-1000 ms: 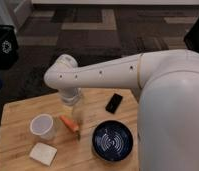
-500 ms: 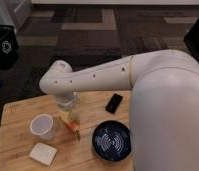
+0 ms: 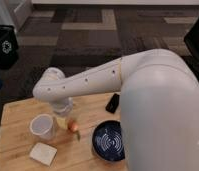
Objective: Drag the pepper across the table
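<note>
The small orange-red pepper (image 3: pixel 72 125) lies on the light wooden table (image 3: pixel 18 115), its greenish stem end pointing toward the front right. My gripper (image 3: pixel 63 116) hangs down from the white arm, in view at the pepper's left upper side, between it and the white cup (image 3: pixel 43 126). The wrist hides part of the pepper's far end, so contact cannot be judged.
A dark blue bowl (image 3: pixel 109 141) sits right of the pepper. A black phone (image 3: pixel 113 102) lies behind the bowl. A white square pad (image 3: pixel 43 153) lies near the front edge. A black bin (image 3: pixel 5 47) stands on the floor at the far left.
The arm has swung left and lowered. The gripper has come down from above and behind the pepper toward its side, close to the cup.
</note>
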Action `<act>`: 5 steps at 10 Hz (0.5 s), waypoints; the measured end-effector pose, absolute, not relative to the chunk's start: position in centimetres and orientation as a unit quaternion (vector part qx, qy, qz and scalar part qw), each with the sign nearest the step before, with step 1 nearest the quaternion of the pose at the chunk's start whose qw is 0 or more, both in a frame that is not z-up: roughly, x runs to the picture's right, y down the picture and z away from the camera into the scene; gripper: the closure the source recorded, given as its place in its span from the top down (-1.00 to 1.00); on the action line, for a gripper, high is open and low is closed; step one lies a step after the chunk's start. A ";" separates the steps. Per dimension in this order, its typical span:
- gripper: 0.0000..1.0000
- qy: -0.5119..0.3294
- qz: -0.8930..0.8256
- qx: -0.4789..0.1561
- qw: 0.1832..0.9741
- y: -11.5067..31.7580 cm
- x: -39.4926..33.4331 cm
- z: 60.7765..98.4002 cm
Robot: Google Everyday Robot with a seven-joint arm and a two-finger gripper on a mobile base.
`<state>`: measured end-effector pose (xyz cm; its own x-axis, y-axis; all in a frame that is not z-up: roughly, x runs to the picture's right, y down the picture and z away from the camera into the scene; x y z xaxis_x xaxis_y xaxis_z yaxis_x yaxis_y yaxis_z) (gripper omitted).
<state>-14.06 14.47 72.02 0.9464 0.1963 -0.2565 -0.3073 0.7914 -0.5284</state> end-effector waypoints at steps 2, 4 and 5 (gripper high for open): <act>0.30 0.085 0.117 -0.294 0.945 15.2 -13.7 72.9; 0.30 0.077 0.099 -0.294 0.947 15.9 -12.9 74.1; 0.30 0.073 0.094 -0.294 0.948 16.1 -12.5 74.8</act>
